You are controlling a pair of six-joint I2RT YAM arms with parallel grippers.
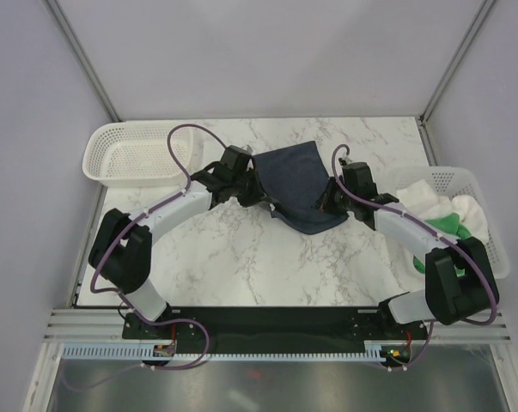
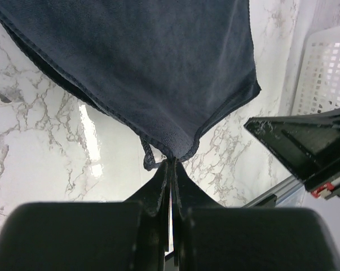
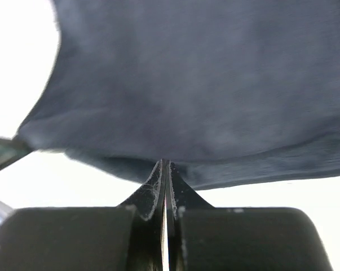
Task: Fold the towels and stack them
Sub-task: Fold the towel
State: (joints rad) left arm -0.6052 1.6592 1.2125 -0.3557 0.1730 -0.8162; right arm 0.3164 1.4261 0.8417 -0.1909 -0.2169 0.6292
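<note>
A dark navy towel (image 1: 298, 184) hangs from my left gripper above the middle back of the marble table (image 1: 241, 257). My left gripper (image 1: 260, 194) is shut on the towel's left corner; in the left wrist view the fingertips (image 2: 172, 162) pinch the corner of the towel (image 2: 141, 68), with a small hanging loop beside them. My right gripper (image 1: 330, 199) is shut on nothing, over the towel; in the right wrist view the empty fingertips show in front of the towel (image 3: 198, 84) near its lower hem. The towel's low fold sags toward the table.
An empty white basket (image 1: 130, 154) stands at the back left. A white basket (image 1: 478, 210) at the right holds white and green towels (image 1: 447, 210). The right gripper's dark body shows in the left wrist view (image 2: 305, 147). Grey walls enclose the table.
</note>
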